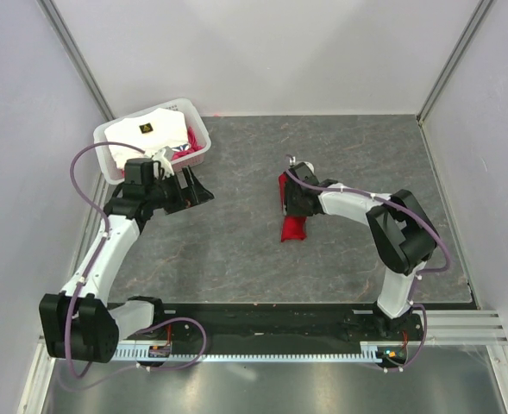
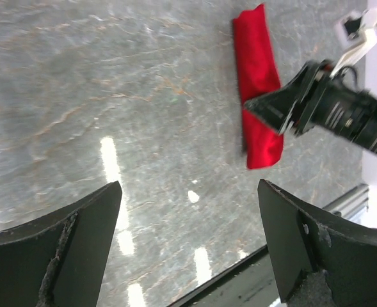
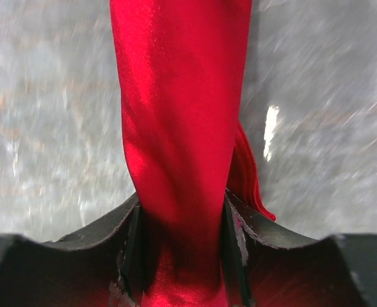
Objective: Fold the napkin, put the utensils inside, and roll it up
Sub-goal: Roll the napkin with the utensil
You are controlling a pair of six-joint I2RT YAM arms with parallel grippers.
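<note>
The red napkin (image 1: 293, 226) lies rolled into a narrow bundle in the middle of the table, and it also shows as a roll in the left wrist view (image 2: 258, 77). My right gripper (image 1: 294, 201) is partly open around the roll, near its middle. In the right wrist view both fingers are at the sides of the napkin (image 3: 175, 96), which fills the gap of the right gripper (image 3: 180, 206). My left gripper (image 1: 198, 189) stands open and empty by the basket, well left of the roll; its jaws are wide apart (image 2: 188, 187). The utensils are hidden.
A white basket (image 1: 107, 138) with white cloth items (image 1: 154, 129) and some pink-red fabric stands at the back left, just behind the left arm. The table's black front edge (image 2: 239, 268) runs close to the arm bases. Walls enclose the table at the back and sides.
</note>
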